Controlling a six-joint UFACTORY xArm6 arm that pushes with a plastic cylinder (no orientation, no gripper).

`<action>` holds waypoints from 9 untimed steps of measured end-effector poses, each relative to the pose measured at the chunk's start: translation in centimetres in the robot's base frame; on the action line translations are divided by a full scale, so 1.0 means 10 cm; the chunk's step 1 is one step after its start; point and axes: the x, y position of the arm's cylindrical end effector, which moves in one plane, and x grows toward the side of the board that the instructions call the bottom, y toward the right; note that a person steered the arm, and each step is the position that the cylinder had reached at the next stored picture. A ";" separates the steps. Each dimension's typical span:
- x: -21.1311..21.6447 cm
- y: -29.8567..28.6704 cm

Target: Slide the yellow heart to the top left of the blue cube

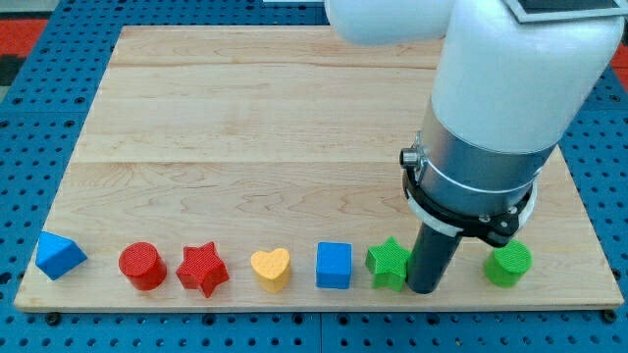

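The yellow heart [271, 267] lies near the view's bottom edge of the wooden board [294, 118], just left of the blue cube [334, 265]. A small gap separates the two. My tip [424, 290] is at the view's bottom right, touching or almost touching the right side of the green star [389, 263], which sits right of the blue cube. The tip is well to the right of the heart, with the cube and the star between them.
A row of blocks runs along the bottom edge: a blue wedge-like block [59, 255] at far left, a red cylinder [142, 266], a red star [202, 269], and a green cylinder [508, 264] at the right. The arm's white body [510, 78] covers the upper right.
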 end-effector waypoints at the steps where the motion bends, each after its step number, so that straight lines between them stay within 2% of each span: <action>1: 0.17 -0.30; 4: -0.01 -1.56; 5: -0.01 -1.86; 6: -0.03 -1.88; 7: -0.28 -1.96; 8: -0.72 -1.99; 9: -0.92 -2.36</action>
